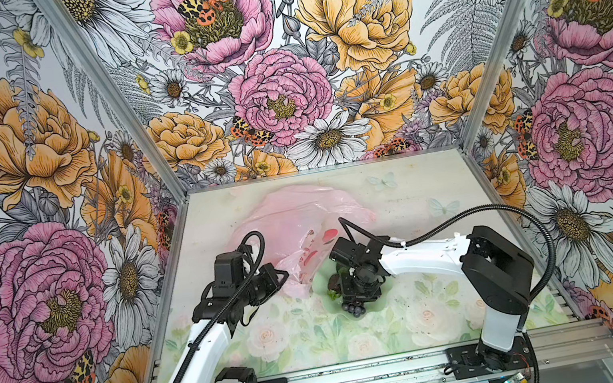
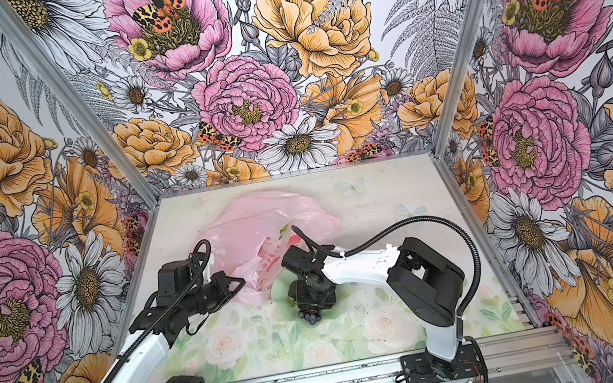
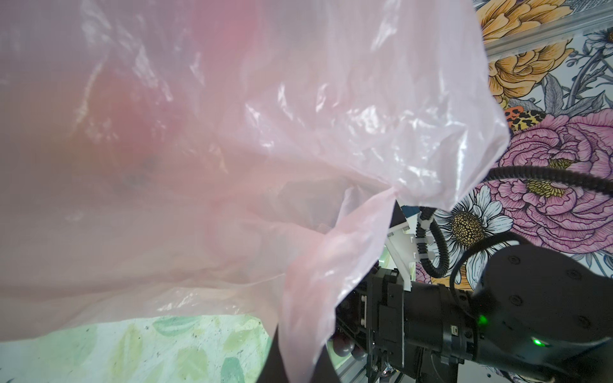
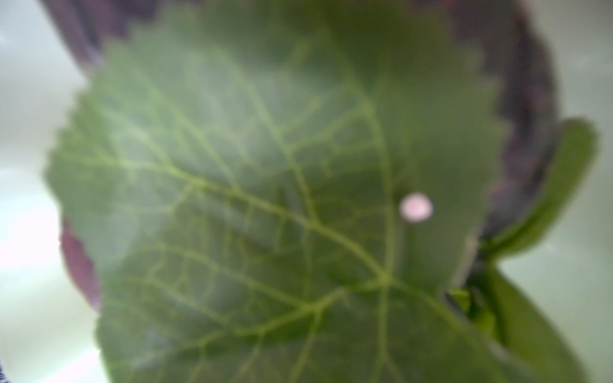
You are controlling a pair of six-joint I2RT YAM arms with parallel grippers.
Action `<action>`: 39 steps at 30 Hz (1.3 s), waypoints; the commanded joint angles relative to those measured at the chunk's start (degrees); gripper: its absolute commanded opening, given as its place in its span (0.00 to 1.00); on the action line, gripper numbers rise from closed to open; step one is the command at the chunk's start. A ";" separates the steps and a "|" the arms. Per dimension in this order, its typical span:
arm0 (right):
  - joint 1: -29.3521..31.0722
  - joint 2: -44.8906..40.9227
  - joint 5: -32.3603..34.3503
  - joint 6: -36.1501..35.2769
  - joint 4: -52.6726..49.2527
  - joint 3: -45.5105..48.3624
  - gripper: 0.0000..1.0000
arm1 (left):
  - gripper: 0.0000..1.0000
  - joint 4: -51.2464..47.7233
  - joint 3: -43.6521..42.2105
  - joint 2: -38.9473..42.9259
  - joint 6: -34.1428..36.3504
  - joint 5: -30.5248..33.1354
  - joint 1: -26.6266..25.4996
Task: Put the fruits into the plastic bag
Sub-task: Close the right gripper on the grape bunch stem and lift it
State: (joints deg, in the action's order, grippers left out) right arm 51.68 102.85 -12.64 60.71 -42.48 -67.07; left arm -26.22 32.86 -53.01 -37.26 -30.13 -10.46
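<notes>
Slippage risk: right fingers, still closing, may pinch only the leaf [image 4: 265, 199] of grape bunch [image 1: 355, 310]; left fingers [image 1: 276, 276] clamp plastic bag [image 1: 292, 220].

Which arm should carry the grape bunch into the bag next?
Right: the right claw sits directly over the grape bunch in the dish; the left claw pinches the plastic bag.

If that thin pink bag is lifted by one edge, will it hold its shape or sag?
Probably sags: the plastic bag hangs in crinkled folds in the left wrist view. Likely light, being thin enough to see through. Its glossy film might slip from the left gripper pinching its edge.
</notes>
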 commanded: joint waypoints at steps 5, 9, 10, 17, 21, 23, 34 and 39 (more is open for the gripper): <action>-0.26 -2.16 2.36 0.58 -0.24 0.09 0.39 | 0.00 2.04 -0.63 -0.10 1.09 -1.44 0.18; -0.22 -2.90 2.59 0.66 -0.19 0.56 0.37 | 0.00 2.03 -0.73 -0.16 0.95 -1.39 0.10; -0.21 -3.08 2.62 0.66 -0.18 0.78 0.37 | 0.00 2.00 -0.78 -0.16 0.96 -1.25 0.11; -0.61 -4.53 2.96 0.62 -0.24 1.39 0.35 | 0.00 1.98 -0.75 -0.14 0.87 -1.07 0.26; -0.96 -5.93 3.22 0.57 -0.26 1.84 0.34 | 0.00 1.97 -0.86 -0.16 0.86 -1.11 0.40; -1.06 -6.76 3.32 0.62 -0.24 2.28 0.34 | 0.00 2.00 -0.86 -0.16 0.80 -1.01 0.44; -1.84 -12.02 4.62 0.82 -0.24 5.32 0.33 | 0.00 1.96 -0.95 0.20 0.69 -0.56 0.18; -2.09 -14.39 5.32 1.10 -0.24 6.32 0.32 | 0.00 1.79 -0.96 0.08 0.69 -0.54 0.31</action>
State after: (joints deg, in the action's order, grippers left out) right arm 49.89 91.29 -9.02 61.08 -42.89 -61.08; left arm -25.45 32.27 -53.04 -37.28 -30.35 -10.46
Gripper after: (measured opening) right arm 0.327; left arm 0.047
